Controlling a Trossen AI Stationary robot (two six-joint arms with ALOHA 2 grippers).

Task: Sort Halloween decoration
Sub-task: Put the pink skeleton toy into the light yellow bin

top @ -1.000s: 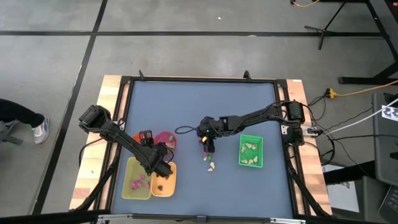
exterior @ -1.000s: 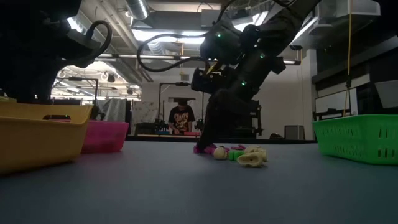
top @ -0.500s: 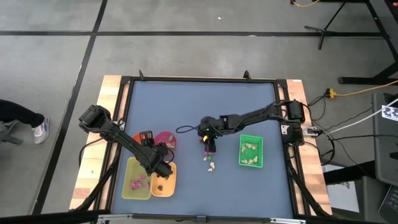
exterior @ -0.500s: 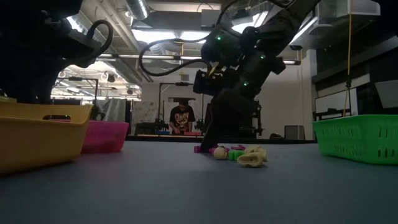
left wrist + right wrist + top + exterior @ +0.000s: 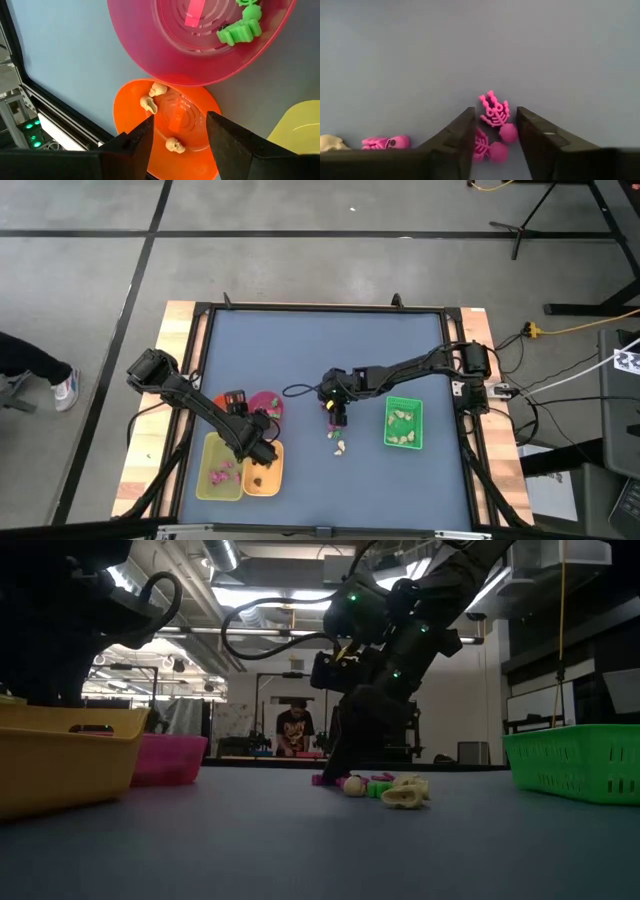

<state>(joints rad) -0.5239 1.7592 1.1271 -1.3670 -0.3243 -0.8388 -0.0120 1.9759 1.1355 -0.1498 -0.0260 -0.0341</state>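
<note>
Two magenta skeleton trinkets (image 5: pixel 494 112) lie on the blue table, between the fingers of my right gripper (image 5: pixel 495 111), which stands low over them near the table's middle (image 5: pixel 337 418). Another magenta trinket (image 5: pixel 385 142) and a small heap of cream and green ones (image 5: pixel 390 790) lie beside them. My left gripper (image 5: pixel 180 122) hangs open above the orange bowl (image 5: pixel 200 115), which holds cream skulls (image 5: pixel 157 90). The pink bowl (image 5: pixel 150 45) holds a green trinket (image 5: pixel 240 30). My right gripper comes at the two magenta skeletons slanting down from the table's right, one finger (image 5: pixel 462 130) on each side of them. The skeletons lie flat on the table. Whether the fingers touch them, I cannot tell.
The yellow tray (image 5: pixel 220 470) with magenta pieces sits at the near left beside the orange bowl (image 5: pixel 264 472). The green tray (image 5: pixel 404 423) with cream pieces stands right of the heap (image 5: pixel 340 444). The table's far half is bare blue mat. A person stands in the room beyond (image 5: pixel 293 730).
</note>
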